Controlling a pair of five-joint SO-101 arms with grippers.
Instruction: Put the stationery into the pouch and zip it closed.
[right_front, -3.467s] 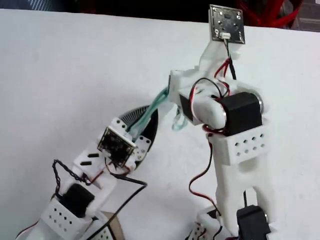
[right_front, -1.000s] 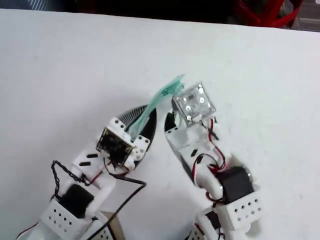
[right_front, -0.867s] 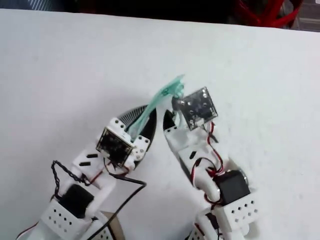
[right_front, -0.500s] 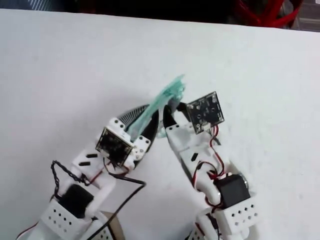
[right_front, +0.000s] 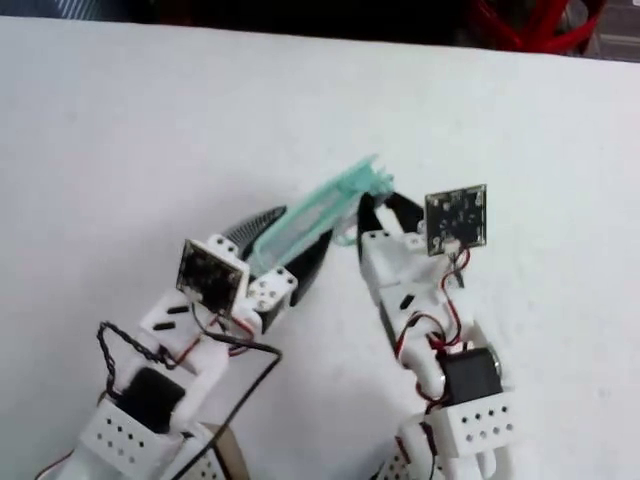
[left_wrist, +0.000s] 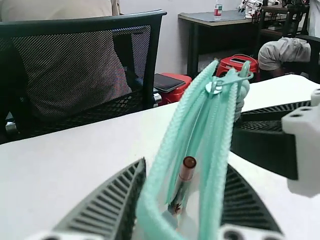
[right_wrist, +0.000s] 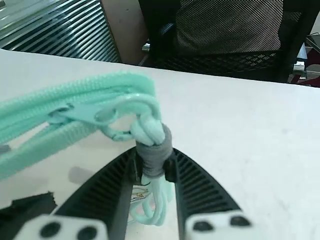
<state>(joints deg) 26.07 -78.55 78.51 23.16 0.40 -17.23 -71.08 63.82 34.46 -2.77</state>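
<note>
A mint-green zip pouch (right_front: 315, 208) is held up off the white table (right_front: 130, 130), slanting up toward its far end. My left gripper (right_front: 285, 245) stands open around its lower part, one black jaw on each side (left_wrist: 185, 200). In the left wrist view its top gapes and a copper-tipped pen (left_wrist: 186, 167) stands inside. The zipper slider (right_wrist: 80, 114) sits near the pouch's far end. My right gripper (right_front: 378, 208) is shut on the grey-wrapped pull cord (right_wrist: 151, 159) that hangs from the slider.
Black mesh chairs (left_wrist: 75, 65) stand beyond the table's far edge, with red objects (right_front: 540, 25) on the floor behind. A brown block (right_front: 232, 462) lies by the left arm's base. White tabletop stretches to the left, right and far side.
The right arm came down from high over the table to the pouch's far end and shut on the pull cord. The pouch's far end has since swung right, and the left arm shifted slightly left.
</note>
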